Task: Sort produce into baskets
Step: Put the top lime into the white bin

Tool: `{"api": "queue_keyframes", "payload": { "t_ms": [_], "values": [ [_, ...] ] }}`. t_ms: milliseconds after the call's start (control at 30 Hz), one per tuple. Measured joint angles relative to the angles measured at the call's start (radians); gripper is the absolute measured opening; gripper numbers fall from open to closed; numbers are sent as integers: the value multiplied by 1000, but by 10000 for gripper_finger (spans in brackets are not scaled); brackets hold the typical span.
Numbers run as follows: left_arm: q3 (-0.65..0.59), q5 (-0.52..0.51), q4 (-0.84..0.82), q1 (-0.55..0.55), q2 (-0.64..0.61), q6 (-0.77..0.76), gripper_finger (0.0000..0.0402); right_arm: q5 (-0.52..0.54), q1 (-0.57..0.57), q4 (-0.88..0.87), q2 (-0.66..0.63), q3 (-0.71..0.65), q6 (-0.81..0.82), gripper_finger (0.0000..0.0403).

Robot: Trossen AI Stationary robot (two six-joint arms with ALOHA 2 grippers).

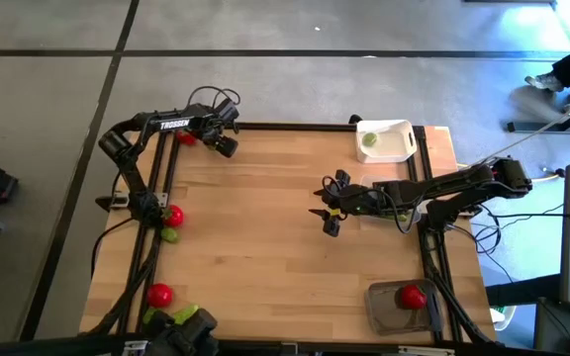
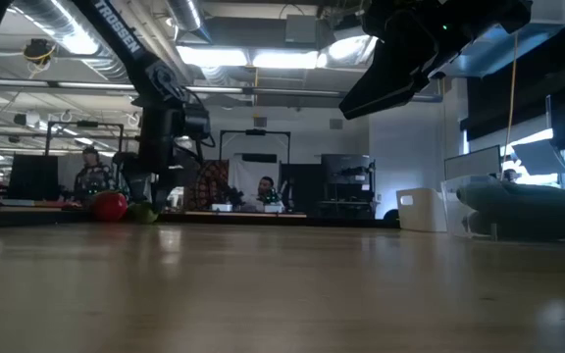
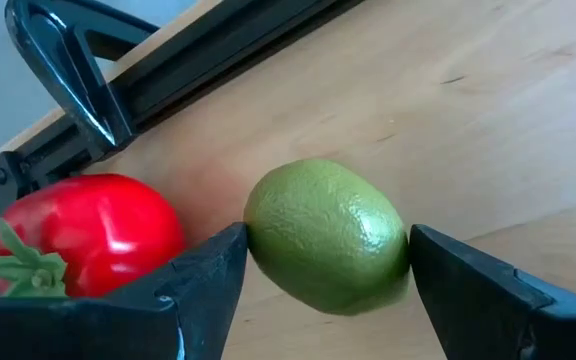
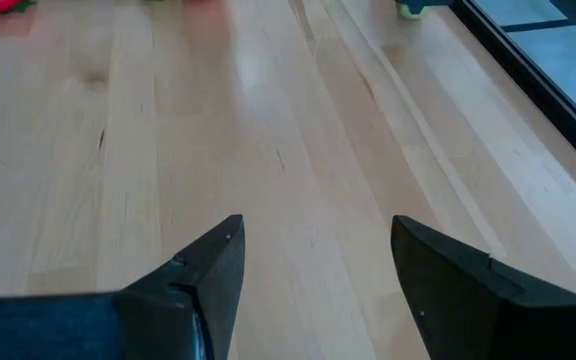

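Observation:
At the table's far left corner my left gripper (image 1: 224,143) (image 3: 328,245) points steeply down and is open. A green lime (image 3: 326,235) lies on the wood between its two fingers, which stand close on either side of it. A red tomato (image 3: 83,235) (image 1: 186,138) lies just beside the lime, against the black frame rail. My right gripper (image 1: 327,208) (image 4: 316,235) hangs open over the middle of the table with bare wood below it. The white basket (image 1: 400,148) at the far right holds a lime (image 1: 370,140). The dark grey basket (image 1: 379,311) at the near right holds a tomato (image 1: 411,296).
Along the left edge lie a tomato (image 1: 173,215) with a green piece (image 1: 169,235), and nearer the front another tomato (image 1: 159,294) with green pieces (image 1: 181,314). The black frame rail (image 3: 218,65) runs close behind the left gripper. Bare wood spans the table's middle.

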Motion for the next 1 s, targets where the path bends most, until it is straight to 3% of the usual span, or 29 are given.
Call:
{"api": "queue_keyframes", "payload": {
  "t_ms": [467, 833, 1000],
  "values": [
    [1, 57, 19, 4, 0, 61, 268, 0, 0, 0, 3, 0, -2, 232],
    [2, 65, 20, 12, 0, 80, 205, 0, 0, -1, 3, 0, -2, 232],
    [1, 65, 20, 4, 0, 118, 197, 0, 0, -1, 3, 0, -4, 232]
  ]
}}
